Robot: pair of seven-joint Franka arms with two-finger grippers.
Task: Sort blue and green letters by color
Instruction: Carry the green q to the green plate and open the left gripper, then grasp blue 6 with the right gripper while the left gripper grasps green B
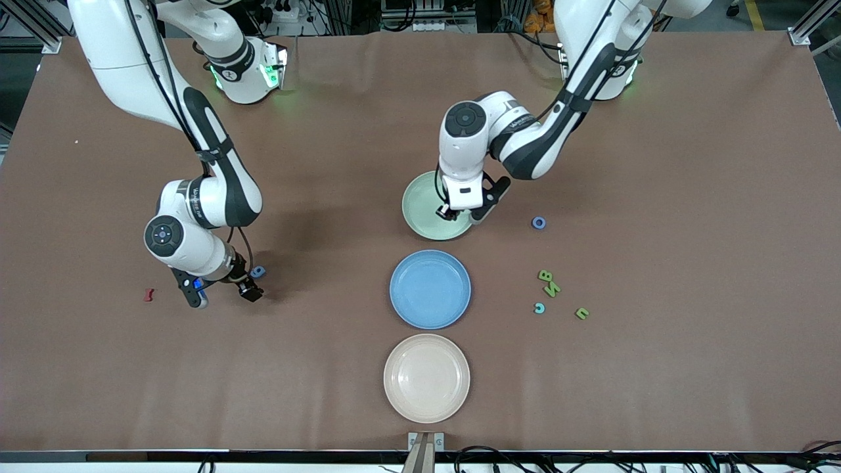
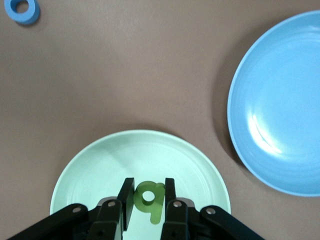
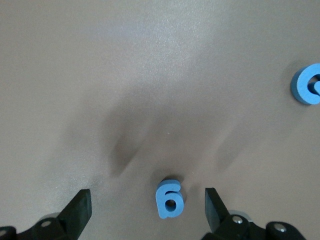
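My left gripper (image 1: 448, 213) (image 2: 149, 186) is shut on a green letter b (image 2: 151, 198) and holds it over the pale green plate (image 1: 420, 203) (image 2: 95, 172). My right gripper (image 1: 223, 294) (image 3: 147, 200) is open, low over the table toward the right arm's end, with a blue g (image 3: 170, 199) lying between its fingers, nearer one of them. Another blue letter (image 1: 258, 271) (image 3: 307, 84) lies beside it. A blue o (image 1: 539, 223) (image 2: 22, 10), green B (image 1: 545, 275), green N (image 1: 552, 288), blue c (image 1: 539, 307) and green u (image 1: 582, 313) lie toward the left arm's end.
A blue plate (image 1: 430, 289) (image 2: 280, 100) sits just nearer the front camera than the green one, and a beige plate (image 1: 427, 378) is nearer still. A small dark red letter (image 1: 149, 295) lies beside the right gripper.
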